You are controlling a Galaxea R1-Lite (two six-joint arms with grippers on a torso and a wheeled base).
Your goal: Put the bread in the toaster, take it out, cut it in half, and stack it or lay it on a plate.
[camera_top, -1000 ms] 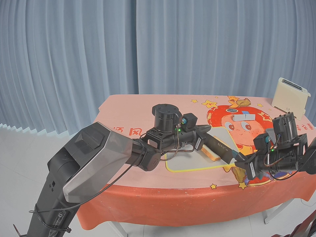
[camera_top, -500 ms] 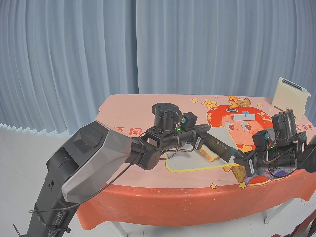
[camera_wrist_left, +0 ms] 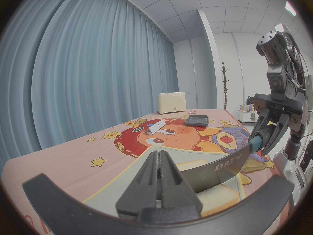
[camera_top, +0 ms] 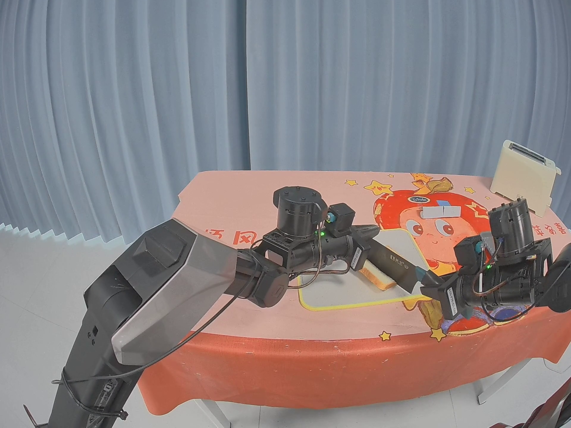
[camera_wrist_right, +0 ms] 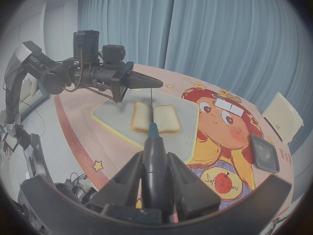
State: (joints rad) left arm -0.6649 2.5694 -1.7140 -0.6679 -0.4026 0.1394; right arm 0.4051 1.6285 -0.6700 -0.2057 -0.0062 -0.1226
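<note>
Curtain (camera_top: 238, 60): you have blue-grey pleated drapes hanging right behind the table.
Tablecloth (camera_top: 238, 200): pink-orange, it covers the table and hangs over the front edge.
Cartoon face (camera_wrist_right: 215, 119): big-eyed print on the cloth, with yellow stars (camera_top: 385, 336) scattered around it.
Card (camera_top: 441, 211): a small pale strip lying on the cartoon's forehead.
Coat stand (camera_wrist_left: 225, 88): upright by the white wall, well apart from your table.
Floor (camera_top: 35, 280): pale tiles.

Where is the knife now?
In the head view, the knife sits right of centre, held by the right tool, its blade across the bread on the cutting board.
</note>
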